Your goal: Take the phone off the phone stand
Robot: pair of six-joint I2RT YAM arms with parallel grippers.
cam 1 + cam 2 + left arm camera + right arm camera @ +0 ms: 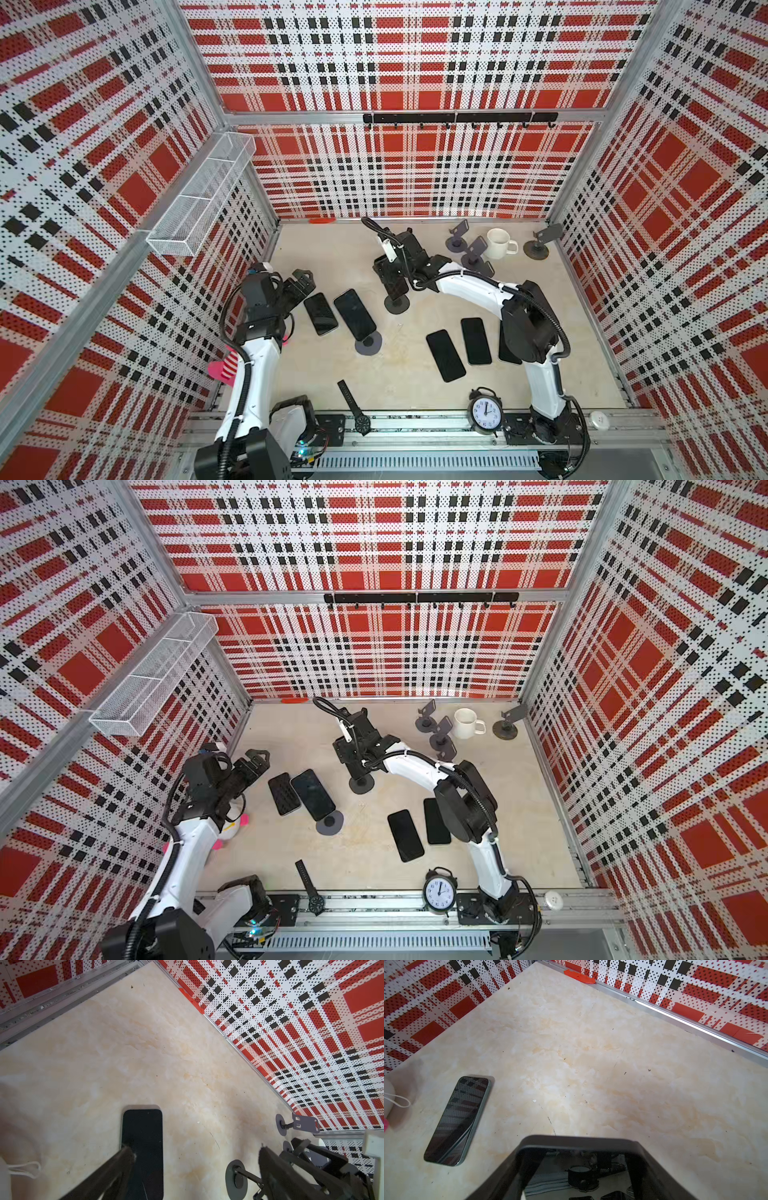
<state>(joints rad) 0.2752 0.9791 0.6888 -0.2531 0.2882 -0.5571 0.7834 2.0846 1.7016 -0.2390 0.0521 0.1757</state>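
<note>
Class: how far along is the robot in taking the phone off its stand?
Done: the right hand is at the phone on the middle phone stand. In hand: it straddles that phone; whether it grips is unclear. Left: lifting the phone off, since it looks seated on the stand. The left hand is open, holding nothing.

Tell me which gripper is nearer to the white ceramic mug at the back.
Right. The right gripper is mid-table, left of the white ceramic mug; the left gripper is much farther to the left.
</note>
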